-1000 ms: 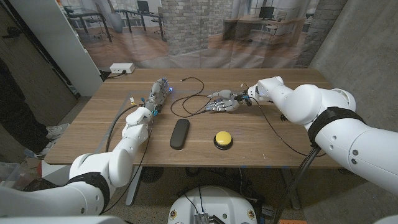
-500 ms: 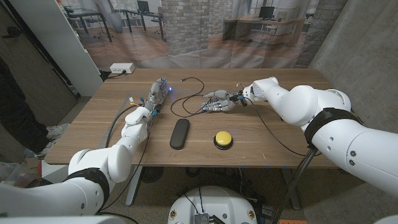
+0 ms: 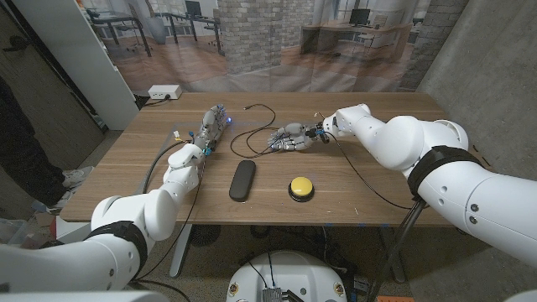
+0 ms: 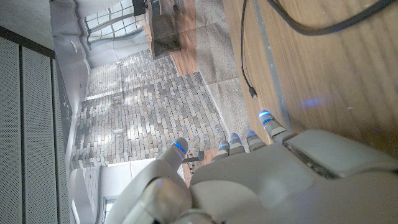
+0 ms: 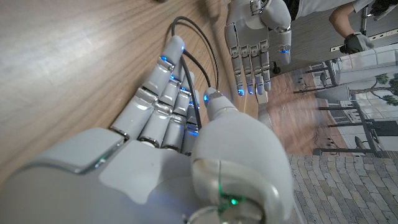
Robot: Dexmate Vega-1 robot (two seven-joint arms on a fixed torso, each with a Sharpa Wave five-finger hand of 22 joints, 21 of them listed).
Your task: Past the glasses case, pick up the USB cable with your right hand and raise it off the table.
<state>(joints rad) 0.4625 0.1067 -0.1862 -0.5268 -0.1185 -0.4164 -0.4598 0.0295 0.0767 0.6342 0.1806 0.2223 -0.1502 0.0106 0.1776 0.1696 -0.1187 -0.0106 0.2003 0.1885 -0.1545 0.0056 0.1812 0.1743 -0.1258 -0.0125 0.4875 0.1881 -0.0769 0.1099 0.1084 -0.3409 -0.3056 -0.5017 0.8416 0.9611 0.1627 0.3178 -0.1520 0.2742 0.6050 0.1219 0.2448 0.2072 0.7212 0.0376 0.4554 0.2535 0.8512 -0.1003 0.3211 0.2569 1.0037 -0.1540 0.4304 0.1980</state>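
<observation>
Although the right hand (image 3: pixel 291 138) has reached the USB cable (image 3: pixel 252 126) on the table (image 3: pixel 361 189), beyond the black glasses case (image 3: pixel 242 179), the lift is not yet done. The cable lies looped on the wood, and the wrist view shows the fingers (image 5: pixel 163 93) curling over its strands with the thumb close above, so a grasp looks begun but not plainly firm. The left hand (image 3: pixel 211 127) waits near the cable, holding nothing, fingers apart. Closing fully and raising remain
</observation>
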